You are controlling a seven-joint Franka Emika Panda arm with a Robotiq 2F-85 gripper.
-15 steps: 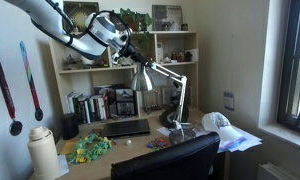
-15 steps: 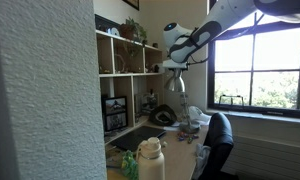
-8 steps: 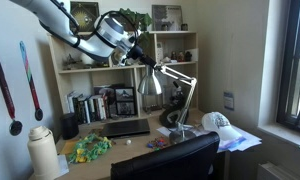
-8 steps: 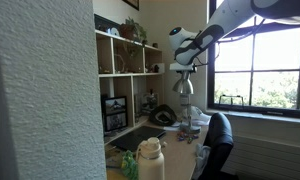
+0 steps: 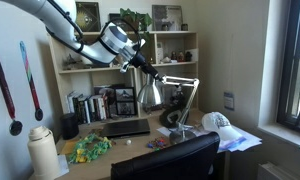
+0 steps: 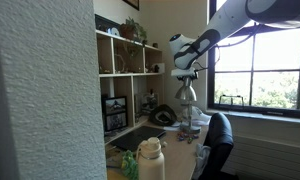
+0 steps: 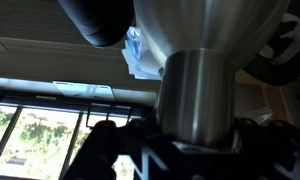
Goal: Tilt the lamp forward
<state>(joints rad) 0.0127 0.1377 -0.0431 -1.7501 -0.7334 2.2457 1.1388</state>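
The lamp (image 5: 148, 93) is a silver desk lamp with a shiny cone shade on a thin jointed arm; its base stands on the desk by the shelf. It also shows in an exterior view (image 6: 186, 93). My gripper (image 5: 145, 65) sits at the top of the shade, shut on its neck, and shows against the wall beside the window in an exterior view (image 6: 185, 71). In the wrist view the shade's silver neck (image 7: 195, 100) fills the middle of the frame and runs down between my dark jaws (image 7: 190, 145).
A wooden bookshelf (image 5: 180, 45) with books (image 5: 90, 105) stands behind the desk. A laptop (image 5: 125, 127), a white cap (image 5: 216, 122), a cream bottle (image 5: 42, 150) and a black chair back (image 5: 165, 160) are near. A window (image 6: 260, 70) is at one side.
My gripper has moved with the lamp's shade away from the shelf and a little lower. The lamp's jointed arm has folded more with it.
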